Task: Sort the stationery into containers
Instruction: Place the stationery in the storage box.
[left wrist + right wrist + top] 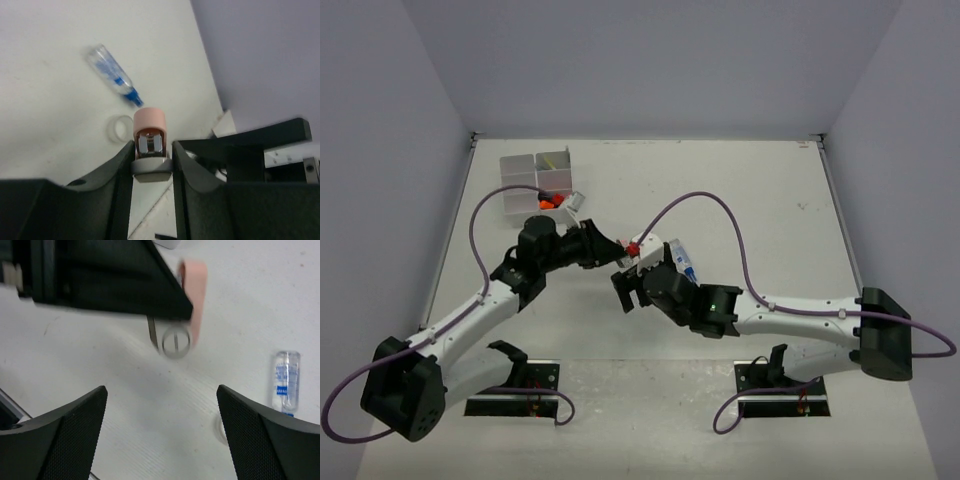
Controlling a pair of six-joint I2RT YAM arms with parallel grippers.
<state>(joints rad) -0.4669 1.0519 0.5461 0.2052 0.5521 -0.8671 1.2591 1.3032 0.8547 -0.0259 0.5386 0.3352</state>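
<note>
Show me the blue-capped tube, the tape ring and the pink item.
blue-capped tube (111, 74): left wrist view, clear body.
tape ring (109, 130): left wrist view, left rim.
pink item (149, 119): left wrist view, pink top.

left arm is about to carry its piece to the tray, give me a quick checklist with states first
1. Left hand grip on the pink-topped item: ok, clamped at its grey base.
2. Right hand free: ok, open and empty.
3. Spacing between the two hands: not ok, they sit very close in the top view.
4. Tray has room: ok, some compartments look empty.
5. Which compartment suits this item: cannot tell.
6. Blue-capped tube and clear tape ring out of the way: ok, both lie apart from the hands.
</note>
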